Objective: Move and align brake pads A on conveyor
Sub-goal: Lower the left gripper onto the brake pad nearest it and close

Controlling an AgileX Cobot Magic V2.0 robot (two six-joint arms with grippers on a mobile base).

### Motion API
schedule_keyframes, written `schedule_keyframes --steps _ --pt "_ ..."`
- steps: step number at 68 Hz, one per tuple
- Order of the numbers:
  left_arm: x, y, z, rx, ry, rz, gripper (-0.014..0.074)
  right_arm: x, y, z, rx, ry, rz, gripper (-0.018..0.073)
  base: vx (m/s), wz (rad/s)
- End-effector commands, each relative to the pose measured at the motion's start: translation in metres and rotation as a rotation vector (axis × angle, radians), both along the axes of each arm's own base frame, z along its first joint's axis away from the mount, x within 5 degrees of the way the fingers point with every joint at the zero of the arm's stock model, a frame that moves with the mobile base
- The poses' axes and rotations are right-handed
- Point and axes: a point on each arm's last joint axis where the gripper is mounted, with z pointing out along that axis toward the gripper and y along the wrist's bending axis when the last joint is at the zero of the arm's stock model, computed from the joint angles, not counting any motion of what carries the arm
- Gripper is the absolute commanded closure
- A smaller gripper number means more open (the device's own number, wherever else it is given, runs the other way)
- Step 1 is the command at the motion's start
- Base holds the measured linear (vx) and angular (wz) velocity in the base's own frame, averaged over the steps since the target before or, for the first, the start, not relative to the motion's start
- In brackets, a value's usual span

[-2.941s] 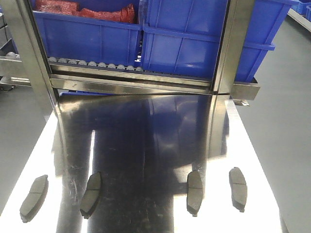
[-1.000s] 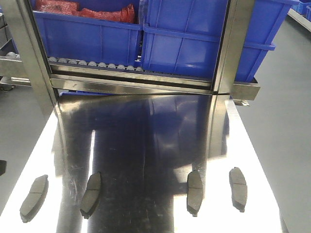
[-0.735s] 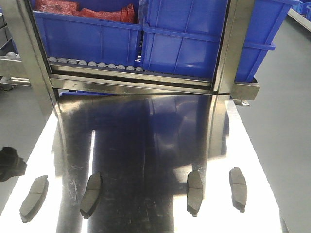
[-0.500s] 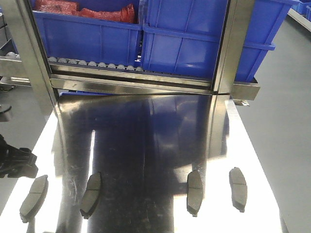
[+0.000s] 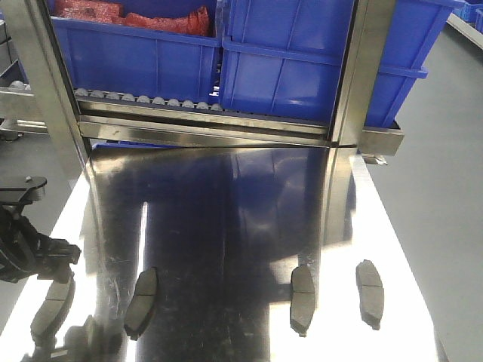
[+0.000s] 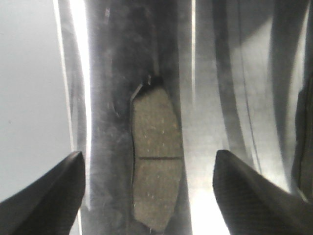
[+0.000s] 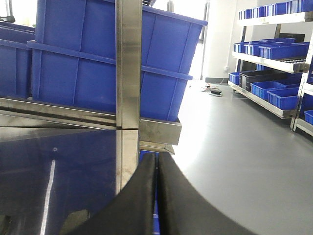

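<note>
**A:** What's in front of you, biggest first?

**B:** Shiny steel bench (image 5: 226,219), it fills most of the front view. Behind it are blue bins (image 5: 287,68) above a roller rail (image 5: 151,102), w/ an upright steel post (image 5: 361,68) in front of the right-hand bin. There's red stuff (image 5: 128,15) in the back-left bin, can't tell what.

**A:** Arms?

**B:** My left arm (image 5: 23,241) comes in black at the bench's left edge, over the far end of the far-left pad. The right wrist cam sees the post, the bins, grey floor (image 7: 244,147) and shelves (image 7: 274,49) w/ more blue bins.

**A:** Jaws?

**B:** My left jaws are apart. The left wrist cam shows one dark finger (image 6: 44,196) on each side of a pad, w/ bare bench btwn finger and pad on both sides, no contact. My right jaws are together, the two black fingers (image 7: 142,196) meeting along a thin seam.

**A:** And the brake pads?

**B:** All four lie flat on the bench near its front edge, in a row, long axes running roughly away from me, well apart. The far-left pad (image 5: 49,305) is partly hidden by my arm. Then come the second pad (image 5: 142,302), the third pad (image 5: 302,299) and the far-right pad (image 5: 369,292). The pad under the left wrist cam (image 6: 156,132) is grey-brown, face up, cross groove across its middle.
</note>
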Motion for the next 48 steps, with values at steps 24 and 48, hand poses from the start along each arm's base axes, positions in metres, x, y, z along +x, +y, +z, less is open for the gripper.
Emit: schedule_keyframes --steps 24,48 --pt "0.010 -0.011 -0.005 -0.098 0.010 -0.005 0.0083 -0.001 0.000 0.003 -0.013 -0.072 0.000 0.0571 0.00 0.00" --pt "0.010 -0.010 -0.016 -0.094 0.045 0.001 0.0083 -0.001 0.000 0.003 -0.013 -0.071 0.000 0.0571 0.00 0.00"
